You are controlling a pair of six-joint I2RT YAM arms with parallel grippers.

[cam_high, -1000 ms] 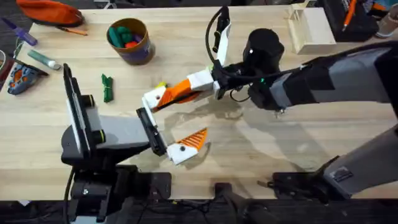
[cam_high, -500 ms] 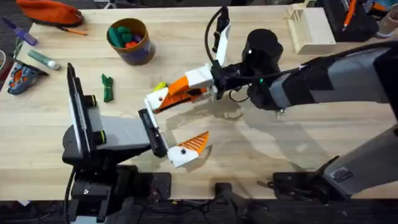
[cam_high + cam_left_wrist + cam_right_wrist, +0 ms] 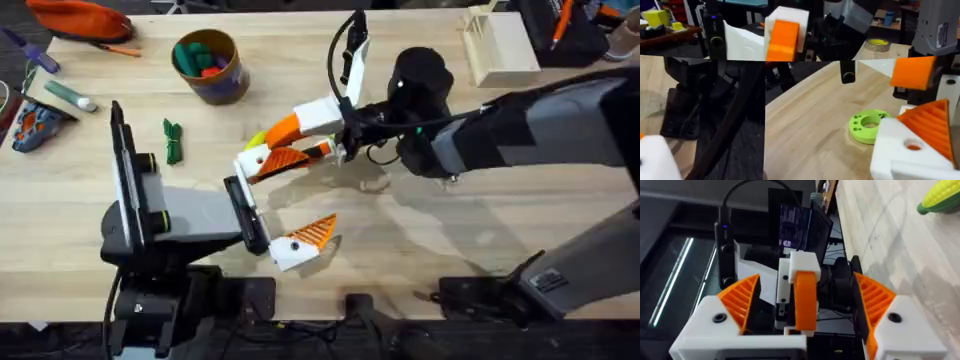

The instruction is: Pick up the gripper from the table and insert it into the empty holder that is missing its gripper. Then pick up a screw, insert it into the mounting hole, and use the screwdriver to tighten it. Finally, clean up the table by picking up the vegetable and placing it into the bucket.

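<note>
Bucket point(image 3: 207, 65) upper left of the frame on the tabletop point(image 3: 430, 250), right gripper point(image 3: 262, 152) at centre, left gripper point(image 3: 300, 238) just below it, vegetable point(image 3: 256, 139) beside the right gripper, tray point(image 3: 497, 45) upper right.

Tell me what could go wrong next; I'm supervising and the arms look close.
The orange gripper sits in the white holder with no screw visible; the open right gripper straddling it could tug it loose when withdrawing. The toy corn close by might get knocked.
</note>
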